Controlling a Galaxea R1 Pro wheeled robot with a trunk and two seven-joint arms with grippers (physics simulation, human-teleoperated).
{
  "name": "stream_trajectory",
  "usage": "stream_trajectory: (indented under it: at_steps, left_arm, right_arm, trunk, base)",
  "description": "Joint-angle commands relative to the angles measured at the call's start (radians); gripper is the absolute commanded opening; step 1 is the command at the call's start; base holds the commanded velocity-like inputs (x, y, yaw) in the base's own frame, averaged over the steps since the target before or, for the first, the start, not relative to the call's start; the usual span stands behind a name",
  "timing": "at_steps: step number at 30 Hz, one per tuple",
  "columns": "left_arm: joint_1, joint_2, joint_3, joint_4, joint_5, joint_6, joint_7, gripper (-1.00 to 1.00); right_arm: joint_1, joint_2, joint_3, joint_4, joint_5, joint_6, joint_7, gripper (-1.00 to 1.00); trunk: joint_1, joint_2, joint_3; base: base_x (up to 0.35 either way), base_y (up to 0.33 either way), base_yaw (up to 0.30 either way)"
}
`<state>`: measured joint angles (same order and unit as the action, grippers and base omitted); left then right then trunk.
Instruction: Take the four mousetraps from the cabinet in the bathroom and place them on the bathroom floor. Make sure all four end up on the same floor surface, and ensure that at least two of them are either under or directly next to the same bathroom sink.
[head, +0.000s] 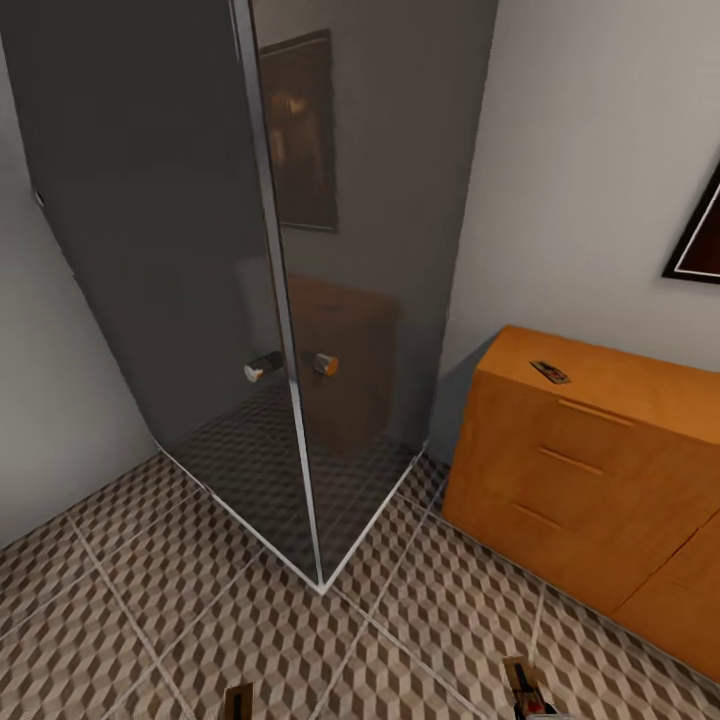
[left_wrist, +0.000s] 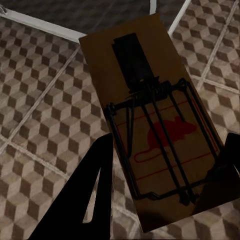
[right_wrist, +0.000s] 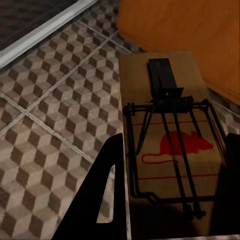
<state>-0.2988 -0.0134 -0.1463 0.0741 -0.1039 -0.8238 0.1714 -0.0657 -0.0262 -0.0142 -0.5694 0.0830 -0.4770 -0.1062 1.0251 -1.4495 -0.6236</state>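
**Two traps in hand, one on the chest, no sink in sight**

Each arm carries a trap. In the left wrist view the left gripper (left_wrist: 165, 195) is closed on a mousetrap (left_wrist: 150, 120), its dark fingers (left_wrist: 95, 195) pressed against the board's long edges, the red mouse mark and wire spring facing the camera. The right gripper (right_wrist: 172, 195) clamps a second mousetrap (right_wrist: 170, 135) in the same way, held above the bathroom floor (right_wrist: 50, 115) close to the front of the cabinet (right_wrist: 190, 35). In the head view both boards just peek in at the lower edge, over the cube-patterned tiles.

A third mousetrap (head: 549, 372) lies on top of the cabinet near its left end (the fourth I cannot find). A grey glass shower enclosure (head: 200, 250) with a chrome frame stands ahead, its corner pointing at the robot.

The risks, as I judge them: releasing here would put traps on the right floor but perhaps nowhere near the bathroom sink, so the two-by-the-sink condition could fail. Turning with both arms loaded, beside the glass corner and the cabinet, could knock a board out of the grip. Dropped from a height, it may bounce or flip.
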Motion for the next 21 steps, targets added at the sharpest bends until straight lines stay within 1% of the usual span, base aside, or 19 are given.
stream_trajectory:
  at_steps: [1,21]
  left_arm:
    - [-0.002,0.000,-0.003,0.004,-0.011,-0.005,0.011,-1.00]
    - [-0.002,0.001,0.000,0.003,-0.008,-0.005,0.017,-1.00]
  right_arm:
    - [0.000,0.000,-0.001,0.000,0.007,-0.002,-0.004,-1.00]
    - [0.000,0.000,0.000,0.000,0.007,-0.002,-0.004,-1.00]
  trunk:
    - [0.000,-0.001,-0.001]
    - [0.000,-0.001,-0.001]
  base:
    - [0.000,0.000,0.266]
    - [0.000,0.000,0.266]
